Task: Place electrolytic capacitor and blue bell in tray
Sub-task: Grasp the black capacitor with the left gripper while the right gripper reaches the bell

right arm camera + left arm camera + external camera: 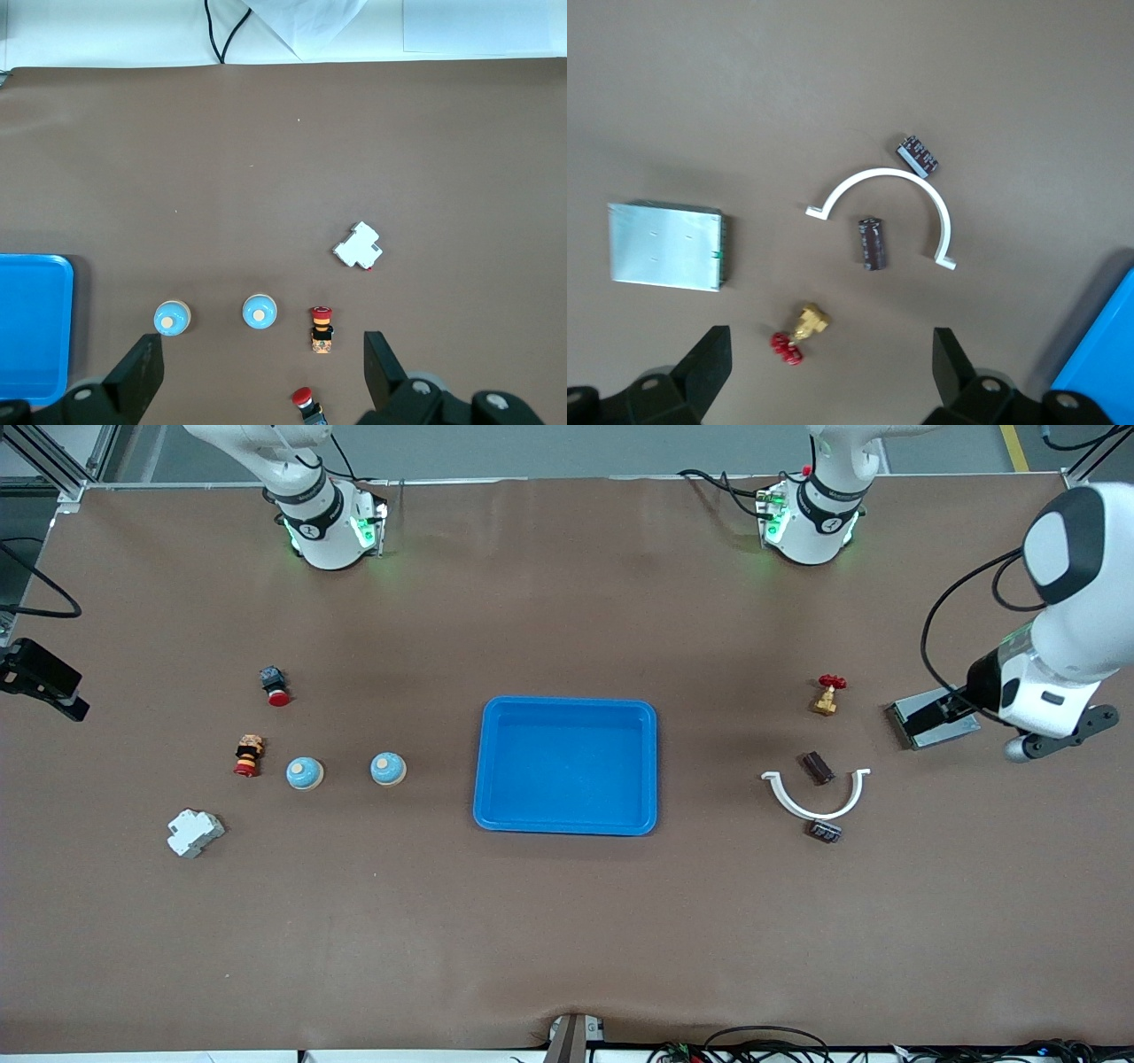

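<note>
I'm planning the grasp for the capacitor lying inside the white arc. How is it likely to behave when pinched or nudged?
The capacitor is a short dark cylinder lying on its side, so a nudge across its length would probably roll it. It looks rigid and likely light. Its smooth sleeve may slip, so pinching across the round body seems safest. The arc curves round it without touching.

The tray (567,765) sits mid-table. Toward the right arm's end lie 2 bells (388,769) (304,773) side by side, a push button (249,755) beside them, another button (275,685) farther from the front camera, and a breaker (194,833) nearer. Toward the left arm's end, one capacitor (817,768) lies inside a curved clip (817,797), another capacitor (825,832) just outside it, nearer, with a valve (827,694) and a metal box (933,721) farther.
</note>
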Available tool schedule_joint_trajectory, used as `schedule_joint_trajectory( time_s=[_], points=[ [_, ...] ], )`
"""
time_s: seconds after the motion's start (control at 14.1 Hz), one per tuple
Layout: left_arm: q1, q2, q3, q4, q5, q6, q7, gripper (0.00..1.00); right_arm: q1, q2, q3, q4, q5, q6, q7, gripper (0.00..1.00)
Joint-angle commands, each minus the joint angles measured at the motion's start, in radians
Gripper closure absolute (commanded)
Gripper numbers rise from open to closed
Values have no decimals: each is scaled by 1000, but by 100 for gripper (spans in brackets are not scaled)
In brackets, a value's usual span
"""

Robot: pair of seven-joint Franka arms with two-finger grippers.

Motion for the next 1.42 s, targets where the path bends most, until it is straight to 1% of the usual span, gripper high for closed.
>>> schedule_joint_trajectory(
  time_s=[0.0,0.14,0.21,0.28,0.43,0.64,0.78,0.92,1.06,1.21,1.35],
  points=[
    [1,62,-6,-9,-24,71,-72,0,-6,1,15,8,5,-5,8,0],
    [-5,120,-11,-10,-24,121,-176,0,8,3,19,7,1,-11,-3,0],
    [-13,143,-17,-10,-24,140,-210,4,16,3,19,1,-4,-16,-4,0],
    [-20,165,-18,-16,-24,155,-224,11,16,3,20,-1,-2,-19,-6,0],
    [-31,199,-18,-45,-22,207,-249,19,30,6,20,-1,-1,-45,-3,0],
    [-42,240,-17,-113,-16,342,-278,21,39,4,20,1,-1,-131,-6,0],
    [-45,262,-17,-165,-12,432,-284,24,56,7,22,-4,5,-134,-38,0],
    [-68,271,-17,-220,1,502,-284,25,94,12,20,-5,2,-135,-47,0],
    [-71,278,-17,-243,43,516,-286,25,114,39,20,-19,2,-137,-46,0],
    [-71,301,-17,-251,60,526,-286,30,135,56,20,-27,2,-123,-43,0],
    [-72,323,-17,-251,60,552,-286,33,162,79,20,-28,1,-109,-37,0]
  ],
)
